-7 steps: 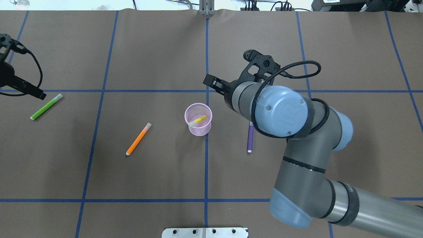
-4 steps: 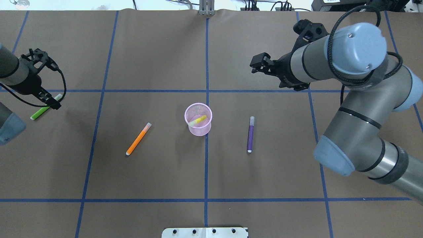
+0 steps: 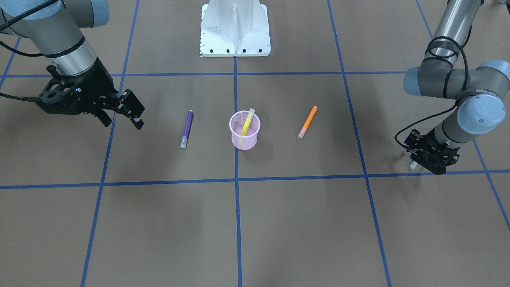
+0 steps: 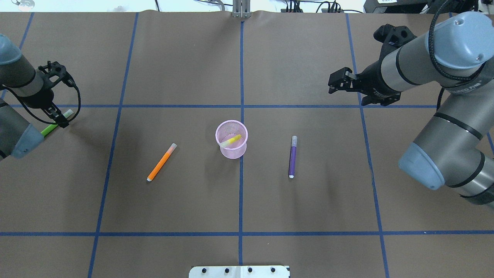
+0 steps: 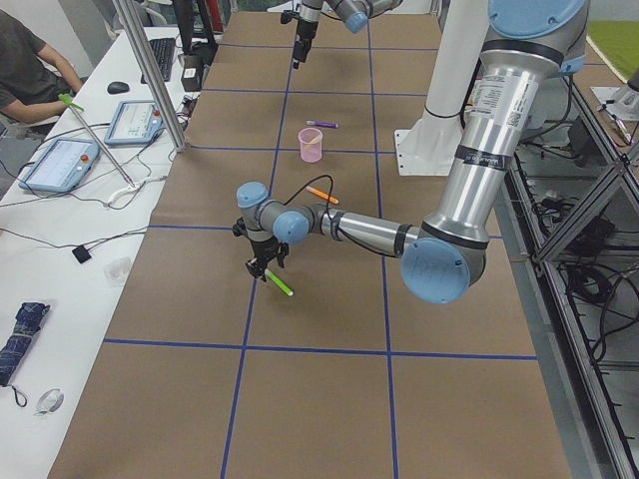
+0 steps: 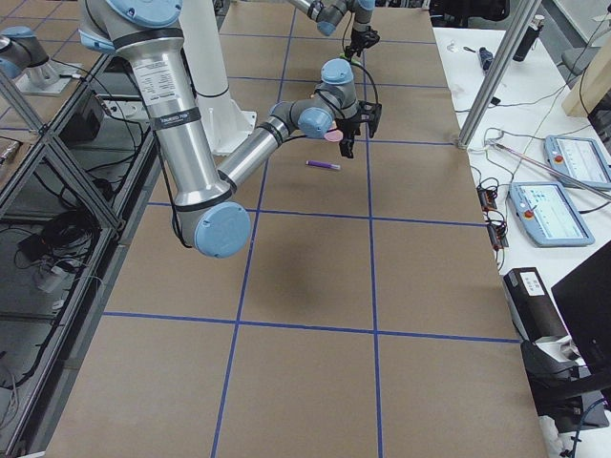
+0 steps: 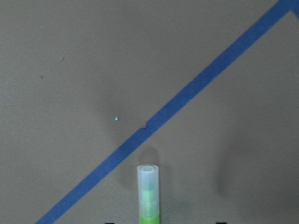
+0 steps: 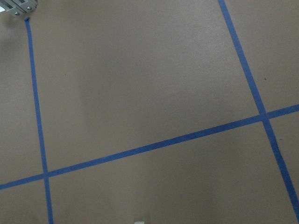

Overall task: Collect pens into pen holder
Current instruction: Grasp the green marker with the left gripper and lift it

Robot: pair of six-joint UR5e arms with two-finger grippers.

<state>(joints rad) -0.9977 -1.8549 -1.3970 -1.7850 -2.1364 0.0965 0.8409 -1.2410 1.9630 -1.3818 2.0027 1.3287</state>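
Note:
The pink mesh pen holder (image 4: pixel 231 153) (image 3: pixel 244 142) stands upright mid-table with the yellow pen (image 4: pixel 231 140) (image 3: pixel 247 120) leaning inside it. The orange pen (image 4: pixel 161 162) (image 3: pixel 308 121) lies to its left and the purple pen (image 4: pixel 292 156) (image 3: pixel 187 128) to its right. The green pen (image 4: pixel 47 130) (image 7: pixel 148 193) lies at the far left. My left gripper (image 4: pixel 60 119) (image 3: pixel 426 163) is low over the green pen, open, with the pen between its fingers. My right gripper (image 4: pixel 335 83) (image 3: pixel 133 113) is open and empty, raised at the back right.
Blue tape lines (image 4: pixel 241 193) divide the brown table cover. The robot's base plate (image 4: pixel 239 271) (image 3: pixel 234 28) sits at the near edge. A side bench with tablets (image 5: pixel 60 165) and a seated operator runs along the far edge, behind metal posts (image 5: pixel 150 70).
My right arm has swung away from the pen holder to the back right, uncovering the purple pen. My left gripper has moved in and come down over the green pen.

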